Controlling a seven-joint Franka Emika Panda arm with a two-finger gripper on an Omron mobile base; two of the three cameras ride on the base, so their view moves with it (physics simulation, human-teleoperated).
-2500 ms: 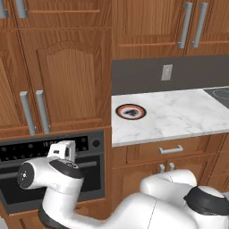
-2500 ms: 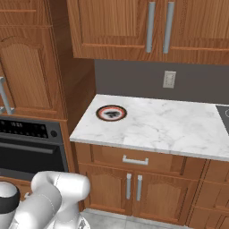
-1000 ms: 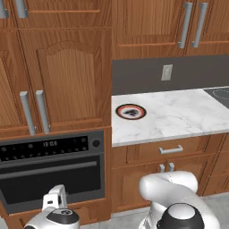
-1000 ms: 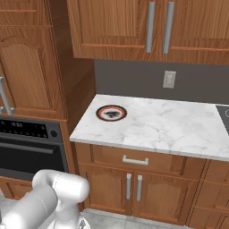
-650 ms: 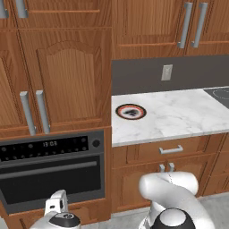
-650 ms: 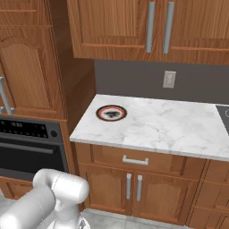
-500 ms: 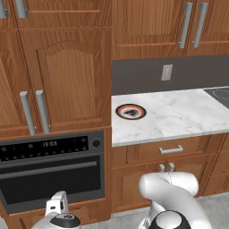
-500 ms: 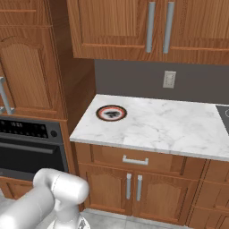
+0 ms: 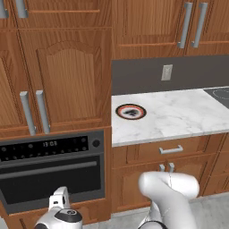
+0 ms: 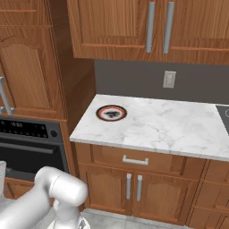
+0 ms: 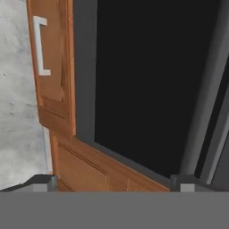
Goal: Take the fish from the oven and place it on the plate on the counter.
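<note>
The black oven [image 9: 51, 172] [image 10: 27, 152] is built into the wooden cabinets left of the counter, and its door is shut, so the fish is hidden. My gripper [image 11: 114, 184] is low in front of the door's dark glass [image 11: 147, 80] and stands open with nothing between its tips. The grey bar handle [image 11: 205, 89] runs along the right of the rolled hand view. My hand [image 9: 59, 201] sits low in front of the oven door. The plate [image 9: 130, 111] [image 10: 111, 112] rests at the left end of the white marble counter [image 9: 179, 114] [image 10: 156, 123].
A wooden drawer with a white handle [image 11: 40, 44] lies beside the oven in the hand view, next to grey floor [image 11: 18, 112]. Cabinet doors and a drawer [image 9: 170, 150] fill the space under the counter. A black cooktop [image 9: 219, 95] is at the counter's right end.
Since 2.5 s ago my arm has dropped from in front of the oven's control panel to low in front of its door. Over the last second it has barely moved. The oven door stays shut.
</note>
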